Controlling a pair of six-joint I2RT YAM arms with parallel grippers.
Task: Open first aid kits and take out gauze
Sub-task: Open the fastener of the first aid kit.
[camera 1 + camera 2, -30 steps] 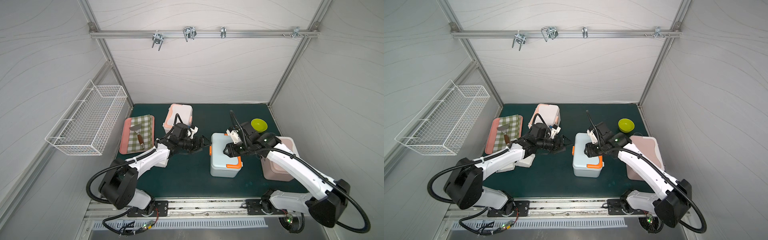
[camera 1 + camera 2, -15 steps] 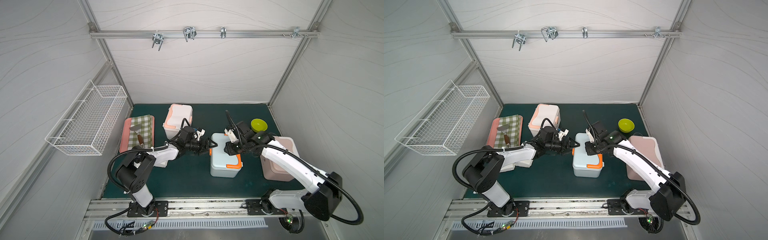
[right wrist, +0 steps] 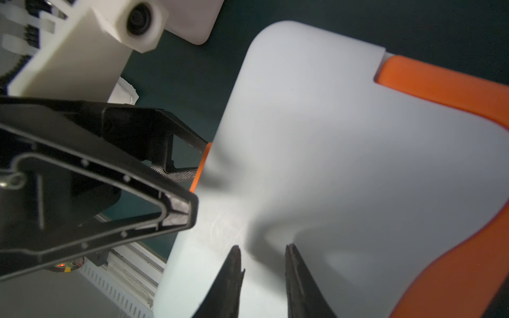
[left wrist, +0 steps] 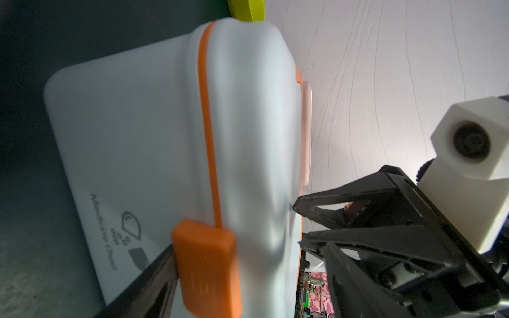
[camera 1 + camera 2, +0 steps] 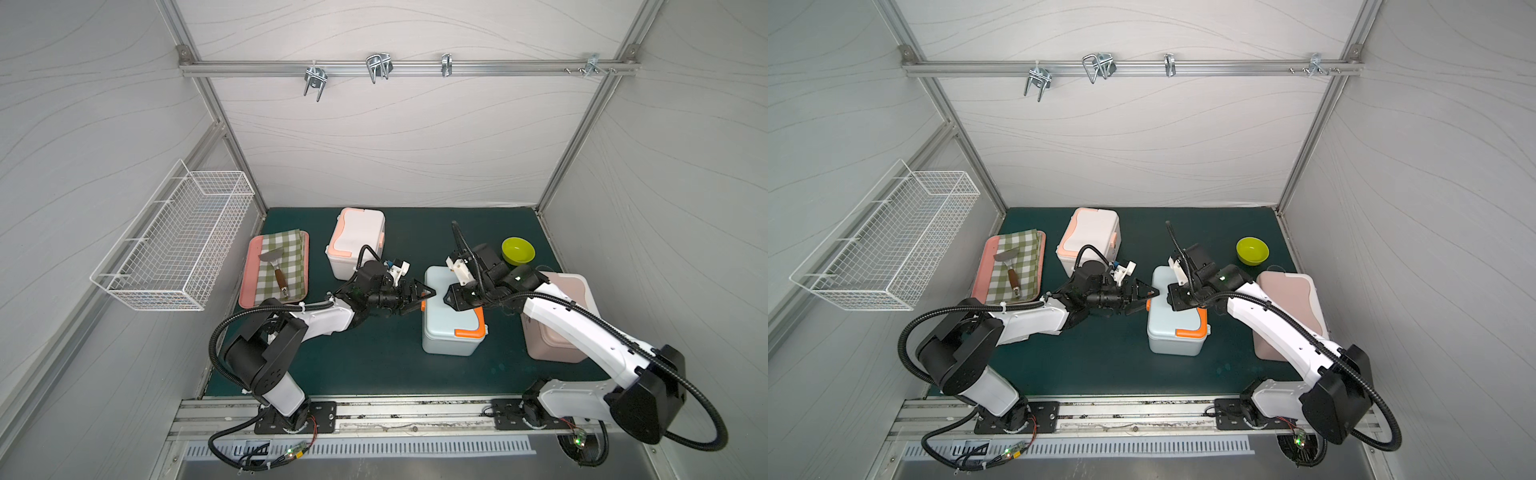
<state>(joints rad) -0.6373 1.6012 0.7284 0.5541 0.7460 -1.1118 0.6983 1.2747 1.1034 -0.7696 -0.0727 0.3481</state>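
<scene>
**Both grippers meet at the blue box**

The blue box [image 5: 451,328] sits between the two grippers with its lid shut. The left gripper [image 5: 424,298] faces the box's side with its jaws spread. One finger [image 4: 150,278] lies along the wall right beside the orange latch [image 4: 205,264], presumably placed to hook or flip it. Whether the finger touches the latch is hard to tell from the wrist view.

The right gripper [image 5: 446,297] hangs over the lid [image 3: 344,143] from the opposite side. Its jaws stand a narrow gap apart and pinch nothing, with the tips at or just above the plastic. This looks like a bracing pose, pressing the box down so it cannot slide away while the latch is worked.

The white box [image 5: 355,245] stands behind the left gripper. The pink box [image 5: 557,320] lies behind the right gripper, partly under its arm. Both are shut. No gauze shows, so it is presumably inside the boxes.
</scene>
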